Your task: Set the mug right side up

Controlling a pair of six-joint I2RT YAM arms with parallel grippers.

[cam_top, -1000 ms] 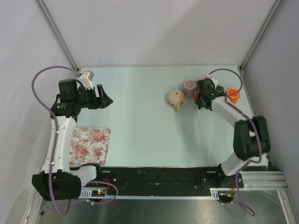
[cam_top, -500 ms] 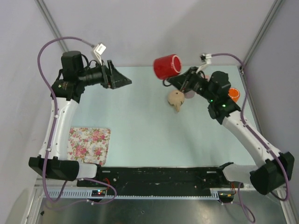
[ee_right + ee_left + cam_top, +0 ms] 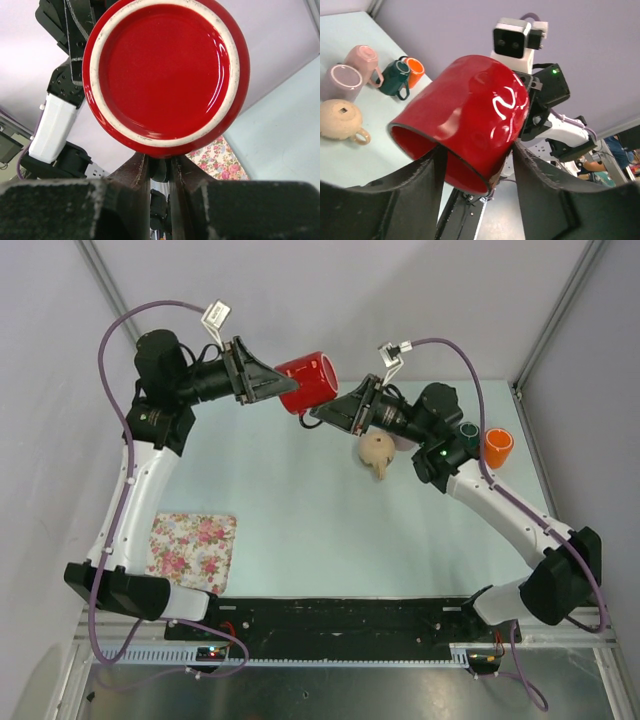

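The red mug (image 3: 308, 383) hangs in the air above the far middle of the table, lying on its side. Its mouth faces my left gripper and its base faces my right wrist camera (image 3: 165, 75). My right gripper (image 3: 318, 412) is shut on the mug's handle from below, fingers pinched close together (image 3: 160, 162). My left gripper (image 3: 283, 390) is open at the mug's mouth. In the left wrist view the mug (image 3: 470, 115) fills the space between my left gripper's (image 3: 477, 150) fingers, one across the rim and one along the outer wall.
A beige mug (image 3: 377, 453) lies bottom up on the table below the red mug. Two pink mugs (image 3: 342, 80), a dark green mug (image 3: 466, 430) and an orange mug (image 3: 498, 445) stand at the far right. A floral cloth (image 3: 193, 550) lies near left.
My right gripper has lifted the red mug from the mug cluster and carried it left through the air. My left arm has risen and reached right until its fingers meet the mug's mouth.
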